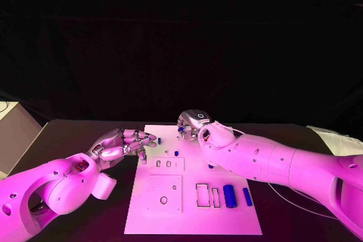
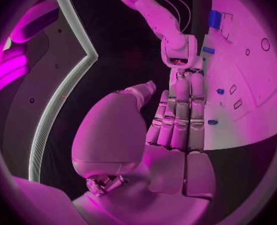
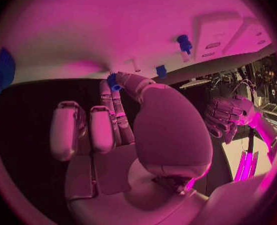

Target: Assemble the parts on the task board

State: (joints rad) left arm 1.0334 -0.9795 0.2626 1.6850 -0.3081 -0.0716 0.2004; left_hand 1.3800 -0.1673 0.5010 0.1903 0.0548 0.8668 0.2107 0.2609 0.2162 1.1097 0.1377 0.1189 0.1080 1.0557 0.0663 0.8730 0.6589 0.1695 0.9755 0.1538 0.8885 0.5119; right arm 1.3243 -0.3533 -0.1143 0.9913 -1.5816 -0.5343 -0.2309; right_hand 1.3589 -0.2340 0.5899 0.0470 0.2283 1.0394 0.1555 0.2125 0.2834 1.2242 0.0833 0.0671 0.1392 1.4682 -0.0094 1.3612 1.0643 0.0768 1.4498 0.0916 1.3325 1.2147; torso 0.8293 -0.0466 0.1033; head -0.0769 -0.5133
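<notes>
The task board is seen lying flat in the middle of the black table, its long side running away from the robot.

The right hand is held over the far end of the board, fingers curled downward. In the right wrist view a small blue part is seen pinched between the thumb tip and a fingertip, while the other fingers are folded in beside them; the hand is thus grasping that part. In the head view a patch of blue is glimpsed under the same hand, close above the board's far edge.

The left hand is held at the board's left edge, near its far half. Its fingers are seen stretched out side by side and slightly apart, the thumb set off to one side, and nothing is held in them: the hand is released. The fingertips do not touch the board's rim.

On the board itself, a large blue cylinder and a thinner blue bar are seen lying side by side near the right edge, just beside two rectangular recesses. A small blue piece is seen near the board's middle, another close to the right arm, and one more just beside the left hand's fingertips.
</notes>
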